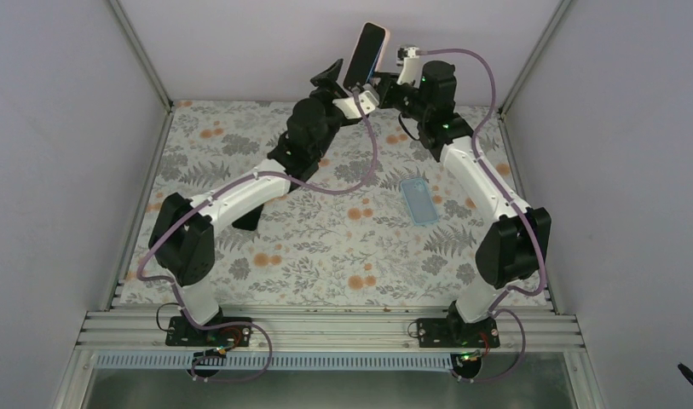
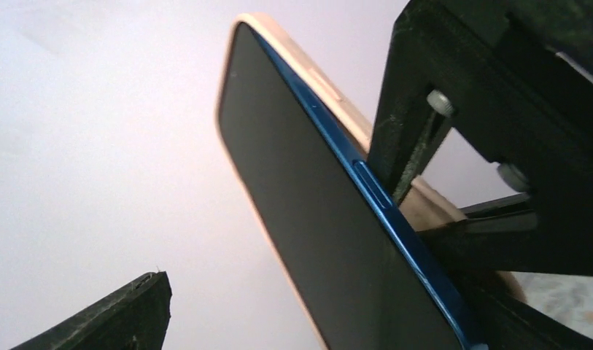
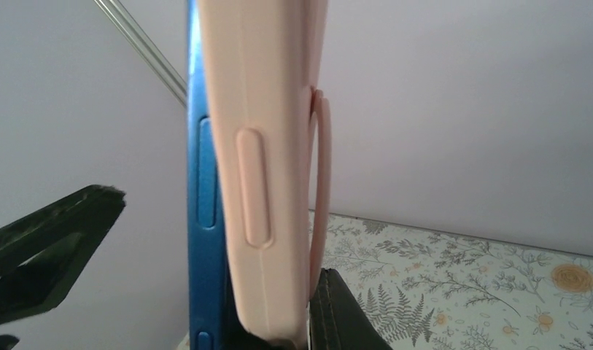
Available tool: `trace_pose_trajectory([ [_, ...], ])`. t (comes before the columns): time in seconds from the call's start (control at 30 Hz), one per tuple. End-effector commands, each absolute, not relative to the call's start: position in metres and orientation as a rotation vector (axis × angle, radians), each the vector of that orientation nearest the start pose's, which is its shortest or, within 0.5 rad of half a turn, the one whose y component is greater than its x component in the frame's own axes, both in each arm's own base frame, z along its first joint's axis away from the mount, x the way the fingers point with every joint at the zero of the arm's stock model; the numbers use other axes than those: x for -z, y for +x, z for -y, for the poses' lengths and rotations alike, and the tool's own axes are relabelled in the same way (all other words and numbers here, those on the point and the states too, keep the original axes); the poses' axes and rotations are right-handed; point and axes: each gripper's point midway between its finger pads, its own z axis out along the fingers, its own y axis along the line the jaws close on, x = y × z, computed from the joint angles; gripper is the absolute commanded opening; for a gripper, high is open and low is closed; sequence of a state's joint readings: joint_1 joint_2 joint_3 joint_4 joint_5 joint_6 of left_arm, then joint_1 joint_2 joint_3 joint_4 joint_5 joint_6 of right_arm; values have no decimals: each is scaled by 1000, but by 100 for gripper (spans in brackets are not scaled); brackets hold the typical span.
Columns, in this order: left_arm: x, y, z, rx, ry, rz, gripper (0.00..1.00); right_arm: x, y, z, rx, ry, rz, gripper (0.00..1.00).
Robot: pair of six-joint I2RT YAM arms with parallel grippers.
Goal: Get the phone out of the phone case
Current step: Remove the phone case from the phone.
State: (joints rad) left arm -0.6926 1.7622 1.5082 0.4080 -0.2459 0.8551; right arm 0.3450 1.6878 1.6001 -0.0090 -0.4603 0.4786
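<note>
Task partway, by my reading. Phone (image 2: 308,211) sits in the phone case (image 3: 264,146), but its blue side edge shows bare beside the pink rim on one long side (peeled there, I judge). Full separation is left to do.

Right hand (image 3: 278,332) is clamped on the lower end of the phone case and holds it well above the worktop (image 1: 326,239).

Left hand (image 1: 338,78) has its jaws wide, on the screen side, not touching.

Long axis steep: top end rises above the right hand's fingers, screen facing the left hand.
</note>
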Motion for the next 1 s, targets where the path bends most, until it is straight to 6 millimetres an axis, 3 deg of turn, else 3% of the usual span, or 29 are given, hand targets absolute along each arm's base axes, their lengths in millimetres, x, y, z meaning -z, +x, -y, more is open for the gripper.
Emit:
trace_pose_trajectory([
  [0.0, -447, 472, 235, -650, 419, -1109, 88, -429, 429, -263, -1084, -384, -1631, 3],
  [0.17, -459, 476, 216, -647, 328, -1101, 85, -413, 404, -290, -1131, -571, -1639, 3],
  [0.23, -459, 482, 216, -617, 328, -1119, 74, -409, 391, -298, -1166, -657, -1634, 3],
  [0.4, -452, 486, 235, -590, 400, -1101, 63, -386, 362, -320, -1342, -902, -1674, 3],
  [0.57, -444, 485, 260, -546, 485, -1070, 53, -388, 332, -329, -1390, -1055, -1647, 3],
  [0.7, -440, 490, 267, -581, 482, -1054, 42, -387, 312, -332, -1494, -1189, -1623, 3],
  [0.87, -445, 486, 265, -609, 464, -1026, 3, -364, 310, -327, -1428, -1259, -1698, 3],
  [0.97, -452, 479, 255, -622, 458, -1021, 2, -348, 331, -313, -1249, -1194, -1792, 3],
])
